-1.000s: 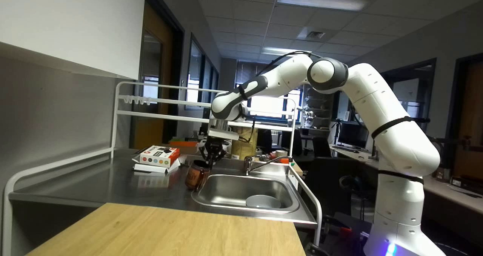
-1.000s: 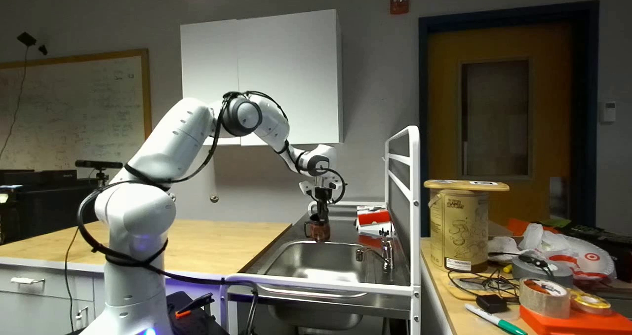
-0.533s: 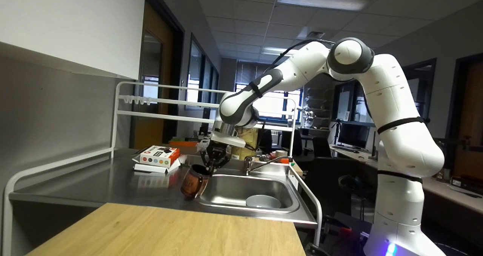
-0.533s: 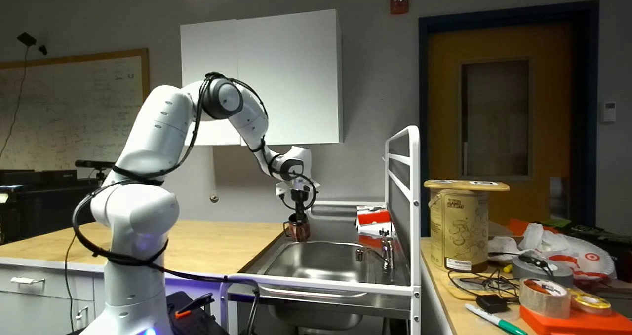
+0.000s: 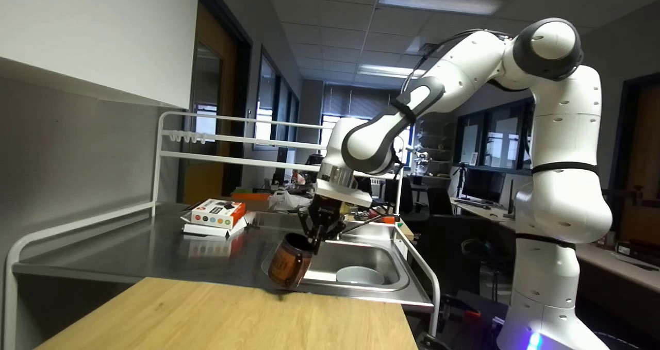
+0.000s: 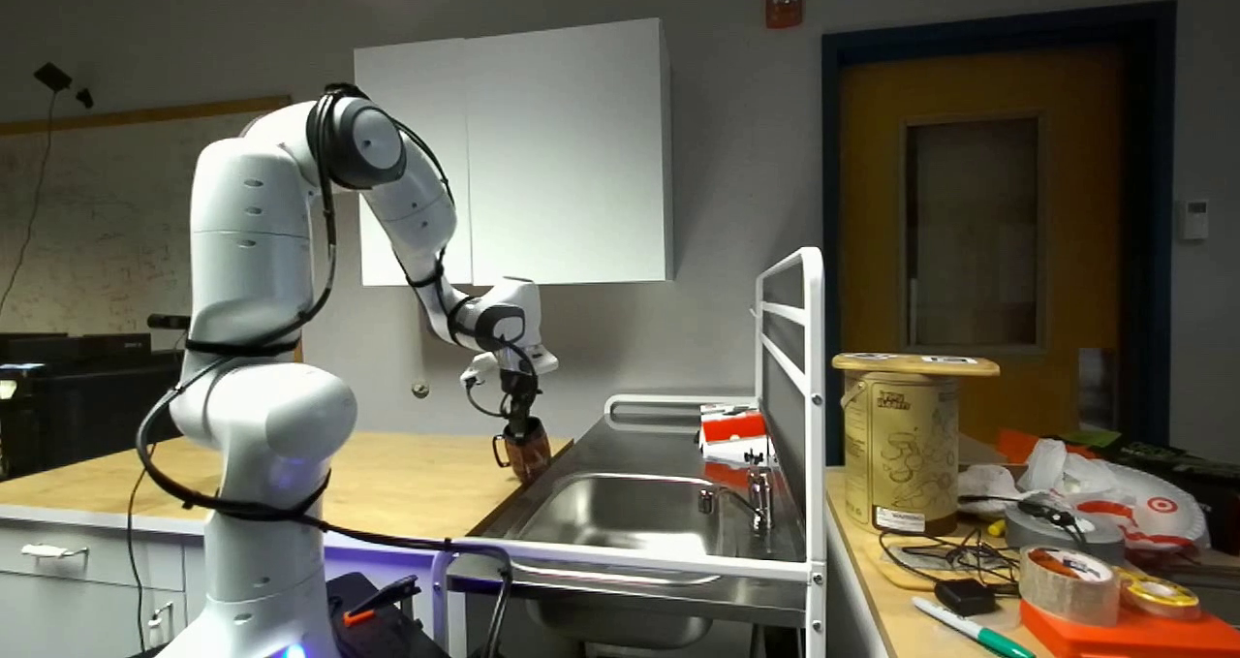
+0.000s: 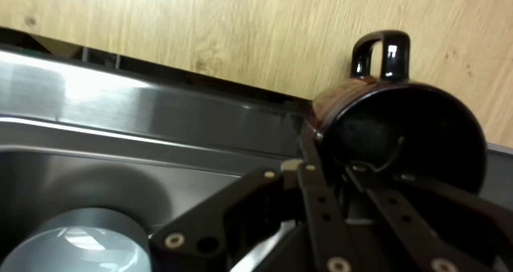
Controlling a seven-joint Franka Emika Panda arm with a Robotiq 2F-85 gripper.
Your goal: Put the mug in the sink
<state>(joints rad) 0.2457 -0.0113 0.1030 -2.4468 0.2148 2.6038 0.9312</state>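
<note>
A broad wooden counter [image 5: 227, 319], one steel sink [image 6: 620, 508] beside it, and here's the one claw [image 7: 332, 154], pinching the wall of one mug [image 5: 289, 265]! It's held at the counter's edge, just outside the sink, long axis aslant: mouth up toward the claw, base slanting down and away, its single handle pointing out over the wood.

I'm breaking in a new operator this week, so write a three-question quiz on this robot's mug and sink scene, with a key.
1. Multiple choice: which colour is the handle of the mug: A white, B black, C green?
2. True or false: the mug stands upright.
3. Short answer: what step remains for the gripper?

Key: 1 B. 2 False; it is tilted. 3 Likely carrying the mug over the sink and releasing it there.
</note>
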